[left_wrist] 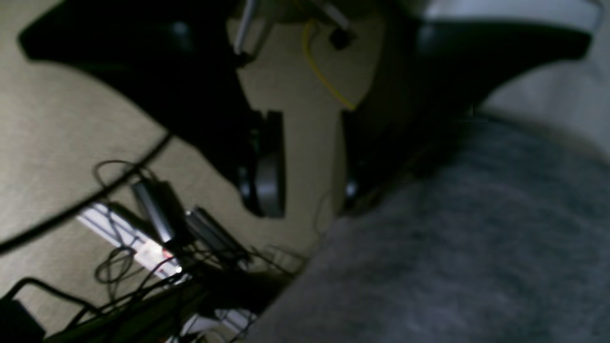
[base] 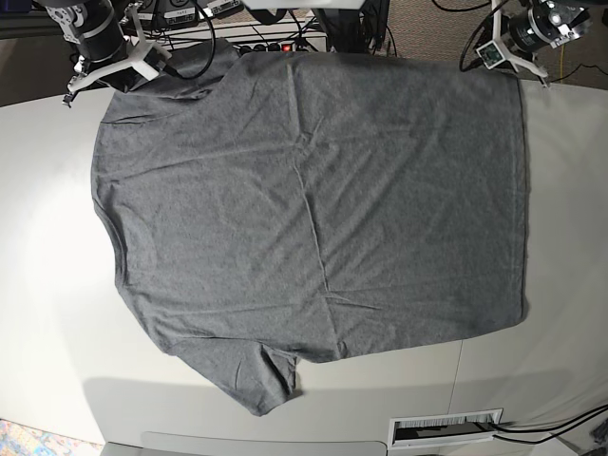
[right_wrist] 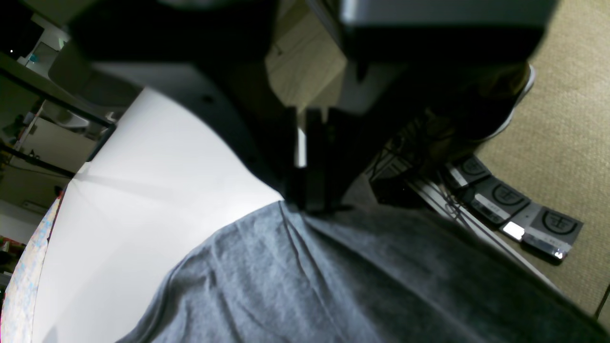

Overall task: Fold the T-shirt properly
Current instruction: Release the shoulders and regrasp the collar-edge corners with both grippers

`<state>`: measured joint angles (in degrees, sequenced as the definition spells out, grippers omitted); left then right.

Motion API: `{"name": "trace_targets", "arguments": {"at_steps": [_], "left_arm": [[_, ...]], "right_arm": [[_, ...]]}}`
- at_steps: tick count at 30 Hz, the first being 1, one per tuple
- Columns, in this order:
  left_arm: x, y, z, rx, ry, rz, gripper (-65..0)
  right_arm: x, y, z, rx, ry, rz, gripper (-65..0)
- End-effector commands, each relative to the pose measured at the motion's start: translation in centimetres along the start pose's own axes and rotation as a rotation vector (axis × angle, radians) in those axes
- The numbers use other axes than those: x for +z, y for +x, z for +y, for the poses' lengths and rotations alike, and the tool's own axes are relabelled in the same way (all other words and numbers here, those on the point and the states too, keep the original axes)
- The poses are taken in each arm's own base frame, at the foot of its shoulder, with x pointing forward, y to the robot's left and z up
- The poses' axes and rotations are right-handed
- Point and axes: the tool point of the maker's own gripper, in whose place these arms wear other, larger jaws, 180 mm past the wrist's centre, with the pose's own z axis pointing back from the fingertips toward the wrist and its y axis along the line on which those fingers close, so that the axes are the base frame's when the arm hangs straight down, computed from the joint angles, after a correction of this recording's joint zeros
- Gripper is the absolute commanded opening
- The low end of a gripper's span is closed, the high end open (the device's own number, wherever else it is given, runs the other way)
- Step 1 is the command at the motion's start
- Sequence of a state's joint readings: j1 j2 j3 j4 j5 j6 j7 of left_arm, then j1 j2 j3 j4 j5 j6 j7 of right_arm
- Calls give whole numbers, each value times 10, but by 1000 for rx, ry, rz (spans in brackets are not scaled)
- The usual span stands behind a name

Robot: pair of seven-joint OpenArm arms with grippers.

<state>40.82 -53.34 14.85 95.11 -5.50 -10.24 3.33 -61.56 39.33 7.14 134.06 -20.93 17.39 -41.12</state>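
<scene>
The T-shirt [base: 313, 209] lies spread flat across the white table [base: 47, 285] in the base view, filling most of the frame. Its collar end sits toward the left, its bottom hem runs down the right side, and one short sleeve [base: 252, 380] pokes out at the lower centre. The cloth shows a few shallow creases across the middle.

My right gripper [right_wrist: 310, 190] is at the upper left of the base view, at the shirt's far corner there. Through my right wrist camera I see my two dark fingers [right_wrist: 290, 157] drawn close with only a thin bright sliver between them, their tips down on the grey fabric edge. Pinching cloth or just touching it? I cannot tell from here.

My left gripper [left_wrist: 312, 166] is at the upper right of the base view, just off the shirt's upper right corner. In the left wrist camera my fingers [left_wrist: 267, 166] stand spread, with beige carpet [left_wrist: 47, 143] visible through the gap. The grey fabric sits blurred at the lower right of that frame, just beside one finger. Below, a tangle of black cables [left_wrist: 143, 267] and a yellow wire [left_wrist: 324, 76] lie on the floor.
</scene>
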Motion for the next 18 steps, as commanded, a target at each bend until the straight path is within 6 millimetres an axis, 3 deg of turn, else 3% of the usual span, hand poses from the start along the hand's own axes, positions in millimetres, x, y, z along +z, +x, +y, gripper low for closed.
{"name": "trace_targets", "arguments": {"at_steps": [1, 5, 13, 18], "left_arm": [[3, 3, 4, -3, 0, -15, -465], [3, -2, 5, 7, 1, 5, -465], [4, -47, 10, 38, 17, 103, -465], [2, -36, 22, 51, 50, 21, -465]], "right_arm": [[3, 3, -7, 6, -23, -13, -650], [3, 3, -7, 6, -24, -12, -650], [3, 3, -7, 7, -24, -13, -650], [3, 4, -7, 6, -23, -16, -650]]}}
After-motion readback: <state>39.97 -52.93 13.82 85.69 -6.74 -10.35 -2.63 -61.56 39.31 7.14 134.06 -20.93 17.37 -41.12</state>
